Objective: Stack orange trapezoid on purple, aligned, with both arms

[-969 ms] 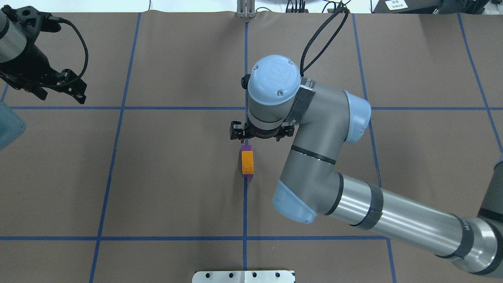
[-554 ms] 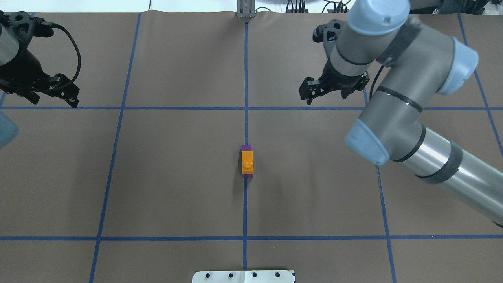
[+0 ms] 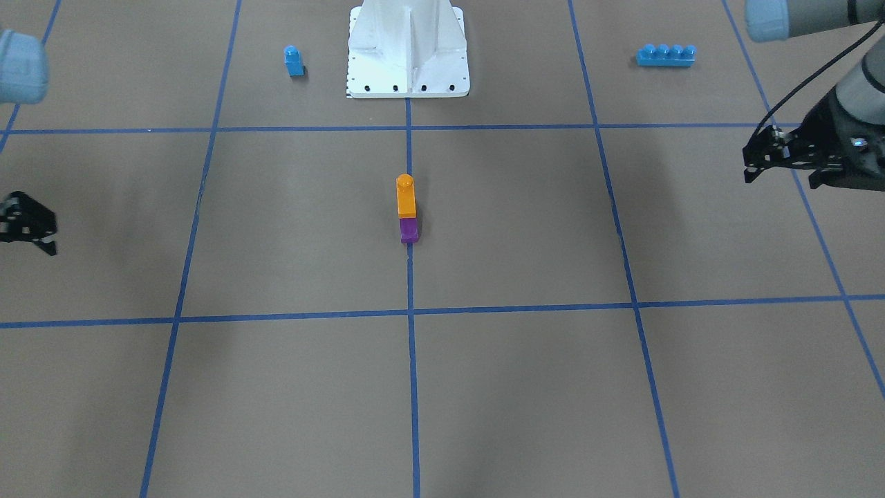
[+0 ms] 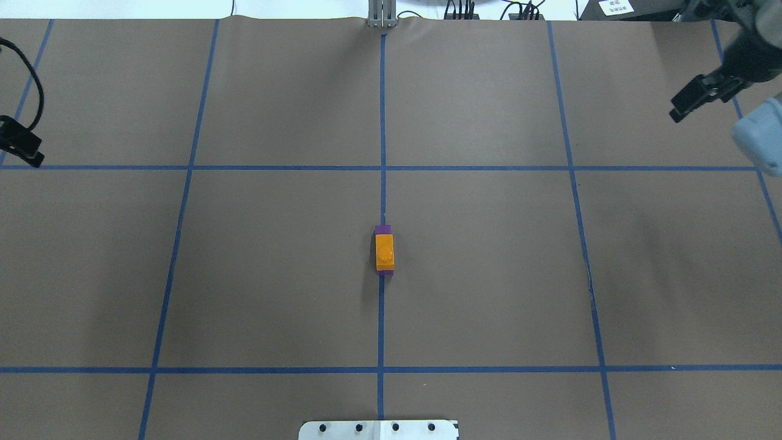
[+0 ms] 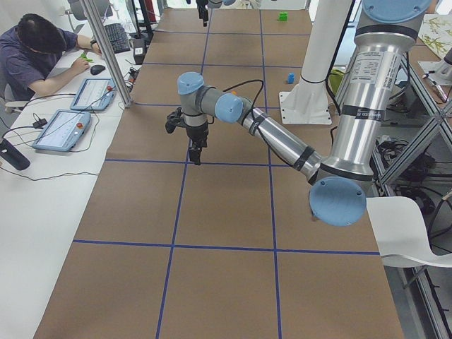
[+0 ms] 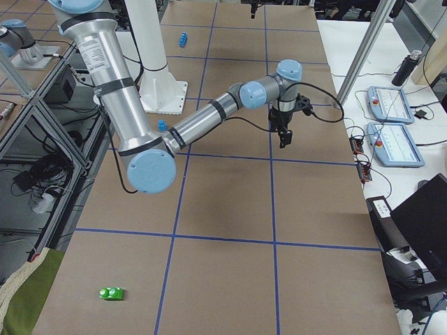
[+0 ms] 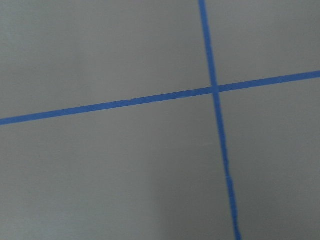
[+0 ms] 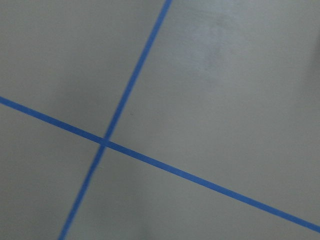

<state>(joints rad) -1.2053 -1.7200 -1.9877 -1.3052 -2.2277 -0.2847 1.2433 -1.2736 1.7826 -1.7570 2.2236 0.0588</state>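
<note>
The orange trapezoid (image 4: 385, 252) sits on top of the purple block (image 4: 384, 230) at the table's middle, on the centre tape line. In the front view the orange trapezoid (image 3: 406, 197) stands stud up on the purple block (image 3: 409, 229), their sides in line. My right gripper (image 4: 690, 101) is far off at the back right, open and empty; it also shows in the front view (image 3: 31, 228). My left gripper (image 3: 781, 176) is open and empty at the far left and shows at the overhead view's edge (image 4: 21, 146). Both wrist views show only paper and tape.
A small blue one-stud block (image 3: 294, 61) and a long blue four-stud brick (image 3: 666, 54) lie near the robot's white base mount (image 3: 408, 52). A green piece (image 6: 111, 293) lies near the right end. An operator (image 5: 42, 49) sits beyond the table.
My right gripper has lifted off the stack and swung away to the back right. My left gripper has drawn further left. The stack has not moved.
</note>
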